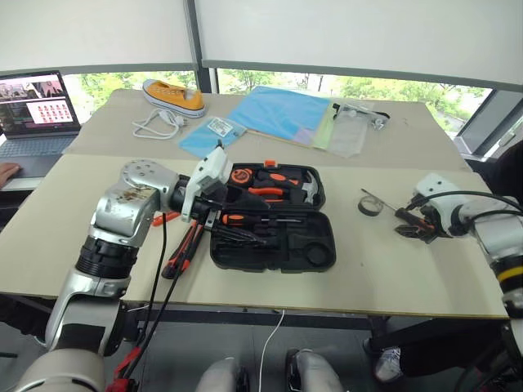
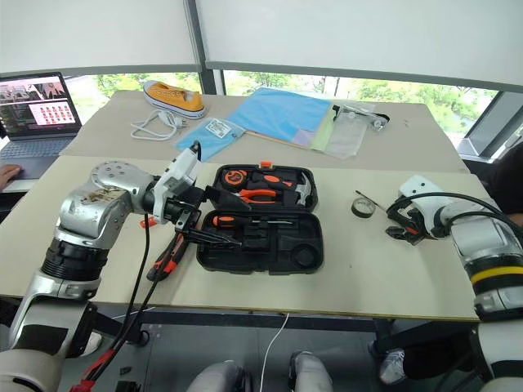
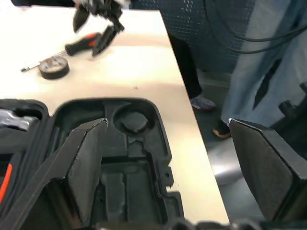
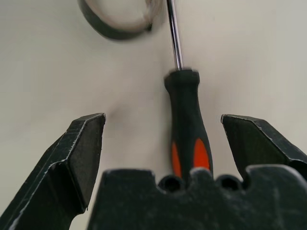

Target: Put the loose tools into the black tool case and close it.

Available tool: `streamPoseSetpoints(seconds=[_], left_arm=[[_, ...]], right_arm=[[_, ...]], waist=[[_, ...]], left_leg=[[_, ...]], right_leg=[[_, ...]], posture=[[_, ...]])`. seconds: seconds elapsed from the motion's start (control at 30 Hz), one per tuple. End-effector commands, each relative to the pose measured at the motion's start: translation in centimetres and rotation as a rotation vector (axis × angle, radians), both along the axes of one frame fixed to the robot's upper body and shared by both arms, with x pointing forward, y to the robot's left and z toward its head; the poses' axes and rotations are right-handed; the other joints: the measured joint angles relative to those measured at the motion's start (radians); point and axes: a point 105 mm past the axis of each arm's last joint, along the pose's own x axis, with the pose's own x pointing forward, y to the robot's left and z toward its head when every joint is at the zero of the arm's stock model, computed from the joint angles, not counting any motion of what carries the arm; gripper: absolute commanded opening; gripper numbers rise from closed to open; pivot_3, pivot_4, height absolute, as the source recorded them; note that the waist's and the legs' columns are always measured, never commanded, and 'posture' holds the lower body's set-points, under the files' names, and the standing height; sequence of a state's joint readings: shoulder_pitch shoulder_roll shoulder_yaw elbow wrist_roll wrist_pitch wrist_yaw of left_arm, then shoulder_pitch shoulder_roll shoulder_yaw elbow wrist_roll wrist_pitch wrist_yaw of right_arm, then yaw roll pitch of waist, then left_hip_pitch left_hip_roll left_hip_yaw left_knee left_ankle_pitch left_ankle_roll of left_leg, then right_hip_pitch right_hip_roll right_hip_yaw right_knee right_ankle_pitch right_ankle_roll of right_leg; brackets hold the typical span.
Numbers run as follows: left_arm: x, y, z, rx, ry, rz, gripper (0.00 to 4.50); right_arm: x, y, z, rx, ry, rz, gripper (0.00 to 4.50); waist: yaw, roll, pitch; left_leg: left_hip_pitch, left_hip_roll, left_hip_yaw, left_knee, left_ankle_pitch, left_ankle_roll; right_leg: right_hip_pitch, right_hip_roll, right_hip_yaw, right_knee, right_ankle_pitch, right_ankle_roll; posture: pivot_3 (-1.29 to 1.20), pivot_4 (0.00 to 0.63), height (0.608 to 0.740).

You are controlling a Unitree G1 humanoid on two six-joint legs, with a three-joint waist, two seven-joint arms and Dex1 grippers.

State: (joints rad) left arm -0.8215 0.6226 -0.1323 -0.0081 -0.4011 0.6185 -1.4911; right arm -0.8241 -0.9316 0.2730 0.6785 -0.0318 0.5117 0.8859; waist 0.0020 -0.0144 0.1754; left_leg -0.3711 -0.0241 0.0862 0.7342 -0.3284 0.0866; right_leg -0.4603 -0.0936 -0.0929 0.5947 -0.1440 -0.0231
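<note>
While the black tool case (image 1: 274, 220) lies open near the middle of the table (image 1: 368, 269), its lid half on the far side already holding orange-handled tools, several loose tools remain outside it. Two tools with orange and black handles (image 1: 181, 251) lie on the table just left of the case. Well to the right lie a small dark tape roll (image 1: 369, 206) and an orange-and-black screwdriver (image 4: 186, 124), whose thin shaft (image 4: 173, 33) passes just beside the roll.

The likeliest trouble is on the right. If the right gripper (image 4: 163, 143) closes off-centre, a finger could push the rounded handle, which would roll or skid away, or swing the shaft into the roll and shove it. A pinch too near the handle's end would let the screwdriver tip on the lift. On the left, the cables hanging from the left arm could drag the two tools towards the near table edge.

The right gripper stands wide, fingers (image 4: 76, 158) either side of the handle with clear gaps, gripping nothing. The left gripper (image 3: 168, 163) is also spread wide and empty, hovering over the left part of the case's near half.
</note>
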Motion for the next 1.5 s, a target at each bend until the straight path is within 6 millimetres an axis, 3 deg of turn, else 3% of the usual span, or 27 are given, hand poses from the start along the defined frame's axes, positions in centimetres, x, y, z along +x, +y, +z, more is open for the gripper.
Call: streamPoseSetpoints(seconds=[0.03,0.13,0.27,0.37,0.5,0.6,0.7,0.77,0.8,0.93,1.07,1.13,1.5], left_arm=[[-0.7,0.6,1.3,-0.025,-0.05,0.019,4.32],[-0.8,0.8,1.2,-0.02,-0.054,0.033,4.32],[-0.7,0.7,1.3,-0.022,-0.061,0.043,4.36],[-0.7,0.7,1.3,-0.022,-0.059,0.041,4.36],[-0.8,1.2,1.0,-0.004,-0.052,0.04,4.36],[-0.6,2.3,0.5,0.023,-0.048,0.065,4.36],[-0.7,4.5,0.0,0.056,-0.019,0.105,4.36],[-1.0,5.8,-0.3,0.08,0.001,0.134,4.36],[-1.2,6.2,-0.4,0.089,0.009,0.142,4.36],[-1.5,7.1,-0.6,0.114,0.015,0.162,4.36],[-1.2,7.4,-0.5,0.121,0.003,0.191,4.36],[-1.2,7.4,-0.4,0.119,-0.001,0.198,4.36],[-0.6,7.0,0.2,0.1,-0.032,0.223,4.36]], right_arm=[[0.1,-0.8,0.7,0.041,0.065,-0.025,4.5],[0.1,-1.6,0.5,0.033,0.098,-0.054,4.5],[-0.1,-1.6,0.2,0.1,0.131,-0.071,3.45],[0.1,-1.7,0.5,0.125,0.11,-0.074,2.33],[0.4,-2.1,2.1,0.141,0.031,-0.068,1.05],[1.2,-1.0,5.1,0.205,-0.072,-0.017,0.97],[1.4,4.8,9.2,0.229,-0.166,0.271,0.97],[-0.1,10.9,9.5,0.247,-0.124,0.527,0.97],[-0.9,13.0,9.2,0.237,-0.106,0.615,0.97],[-2.1,18.1,7.8,0.179,-0.086,0.782,0.97],[-2.3,20.9,6.5,0.084,-0.089,0.894,0.97],[-2.1,21.4,6.2,0.055,-0.09,0.914,0.97],[-0.9,20.6,3.5,-0.129,-0.08,0.957,0.97]], waist=[[-0.008,0.001,0.001],[-0.014,0.002,0.001],[-0.015,0.002,0.001],[-0.017,0.002,0.001],[-0.018,0.003,0.001],[-0.019,0.006,0.003],[-0.031,0.013,0.006],[-0.043,0.013,0.006],[-0.045,0.013,0.006],[-0.033,0.012,0.006],[-0.003,0.012,0.006],[0.002,0.012,0.007],[-0.015,0.011,0.007]], left_leg=[[0.0,0.0,0.0,0.0,0.0,0.0],[0.0,0.0,0.0,-0.002,0.002,-0.003],[0.0,0.0,0.0,-0.003,0.003,-0.005],[0.001,0.0,0.0,-0.003,0.003,-0.006],[0.001,0.0,0.0,-0.003,0.004,-0.007],[0.001,0.001,0.0,-0.003,0.004,-0.008],[0.001,0.001,0.0,-0.003,0.004,-0.008],[0.002,0.002,0.001,-0.005,0.005,-0.009],[0.003,0.004,0.001,-0.005,0.005,-0.009],[0.003,0.006,-0.001,-0.005,0.006,-0.012],[0.001,0.0,0.0,-0.003,0.006,-0.012],[0.001,-0.001,0.0,-0.002,0.006,-0.012],[0.0,-0.001,0.0,-0.003,0.006,-0.011]], right_leg=[[0.0,0.0,0.0,0.0,0.0,0.0],[0.0,0.0,-0.001,0.0,0.0,0.0],[0.001,-0.001,-0.002,0.0,0.0,-0.001],[0.001,-0.001,-0.002,0.0,0.0,-0.001],[0.001,-0.001,-0.002,0.001,0.0,-0.001],[0.001,-0.001,-0.002,0.001,0.0,-0.001],[0.001,-0.001,-0.002,0.001,0.0,-0.002],[0.0,0.0,-0.001,0.002,0.0,-0.002],[0.0,0.002,-0.002,0.003,0.0,-0.003],[0.0,0.003,-0.004,0.009,-0.003,-0.006],[-0.004,-0.003,-0.004,0.015,-0.006,-0.003],[-0.003,-0.003,-0.004,0.015,-0.006,-0.003],[-0.003,-0.001,-0.005,0.015,-0.005,-0.004]], posture=[[0.0,0.15,0.718],[0.0,0.15,0.718],[0.0,0.15,0.718],[0.0,0.15,0.718],[0.0,0.15,0.718],[0.0,0.15,0.718],[0.0,0.15,0.718],[0.0,0.15,0.718],[0.0,0.15,0.718],[0.0,0.15,0.718],[0.0,0.15,0.718],[0.0,0.15,0.718],[0.0,0.15,0.718]])
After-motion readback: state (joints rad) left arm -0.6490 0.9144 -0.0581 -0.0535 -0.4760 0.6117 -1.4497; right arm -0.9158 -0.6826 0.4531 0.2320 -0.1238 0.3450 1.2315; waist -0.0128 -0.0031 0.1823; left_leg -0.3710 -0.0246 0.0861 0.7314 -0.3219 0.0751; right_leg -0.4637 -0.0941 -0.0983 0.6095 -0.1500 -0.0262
